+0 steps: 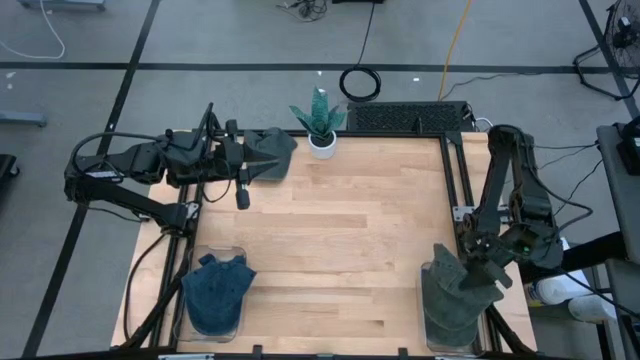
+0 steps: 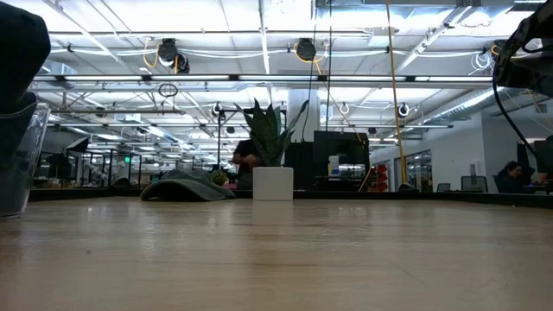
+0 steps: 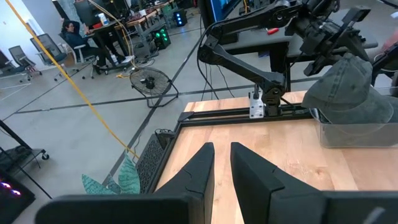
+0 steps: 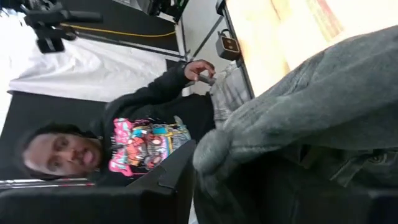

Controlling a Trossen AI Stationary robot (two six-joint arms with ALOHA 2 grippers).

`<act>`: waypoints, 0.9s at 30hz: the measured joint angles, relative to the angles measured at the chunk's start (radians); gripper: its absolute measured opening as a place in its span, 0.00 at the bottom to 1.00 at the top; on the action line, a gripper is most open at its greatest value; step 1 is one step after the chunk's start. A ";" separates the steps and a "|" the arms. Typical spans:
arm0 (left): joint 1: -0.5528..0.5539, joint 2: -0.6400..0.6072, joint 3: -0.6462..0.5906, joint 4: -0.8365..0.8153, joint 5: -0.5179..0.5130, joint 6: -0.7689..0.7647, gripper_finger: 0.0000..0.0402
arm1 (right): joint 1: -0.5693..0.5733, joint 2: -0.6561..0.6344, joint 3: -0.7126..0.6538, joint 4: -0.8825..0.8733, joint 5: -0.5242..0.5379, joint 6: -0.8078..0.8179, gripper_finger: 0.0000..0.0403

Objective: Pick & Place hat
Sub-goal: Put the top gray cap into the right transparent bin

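Hats number three on our table, counted left to right: a grey-green one at the far edge near the left corner, a blue one in a clear bin at the near left corner, and a grey-green one heaped in a second clear bin at the near right corner. Between them, at the middle of the far edge, stands one potted plant in a white pot.

Our left gripper lies stretched along the far edge beside the far hat; in the left wrist view its fingers stand a narrow slit apart with nothing between them. Our right gripper is down on the hat in the near right bin. In the right wrist view one dark finger shows against a fold of the cloth, but we cannot tell whether the fingers have the fabric pinched or are only pressing on it.

We see two risks. If only a thin fold is caught, the soft cloth may slip out on the lift. If the brim snags on the bin wall, the bin could tip or drag off the near edge. A person stands just past that corner.
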State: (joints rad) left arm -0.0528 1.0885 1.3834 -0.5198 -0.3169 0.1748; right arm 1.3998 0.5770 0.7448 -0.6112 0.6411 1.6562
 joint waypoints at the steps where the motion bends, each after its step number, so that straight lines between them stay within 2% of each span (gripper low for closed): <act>1: 0.000 0.000 0.000 0.000 0.000 0.000 0.16 | 0.000 -0.009 0.000 0.000 0.000 0.007 0.32; 5: 0.000 0.000 0.000 0.000 0.000 0.000 0.16 | 0.000 -0.054 0.001 -0.023 0.009 0.008 0.32; 11: 0.000 0.000 0.000 0.000 0.000 0.000 0.16 | 0.000 -0.119 0.001 -0.260 0.021 0.170 0.32; 14: 0.000 0.000 0.000 0.000 0.000 0.000 0.16 | 0.000 -0.147 0.001 -0.319 0.030 0.205 0.32; 22: 0.000 0.000 0.000 0.000 0.000 0.000 0.16 | 0.000 -0.218 0.001 -0.402 0.182 0.153 0.32; 27: 0.000 0.000 0.000 0.000 0.000 0.000 0.16 | -0.001 -0.224 0.001 -0.444 0.222 0.167 0.32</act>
State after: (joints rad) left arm -0.0528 1.0885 1.3834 -0.5195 -0.3171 0.1746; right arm 1.3991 0.3529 0.7460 -1.0550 0.8626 1.8234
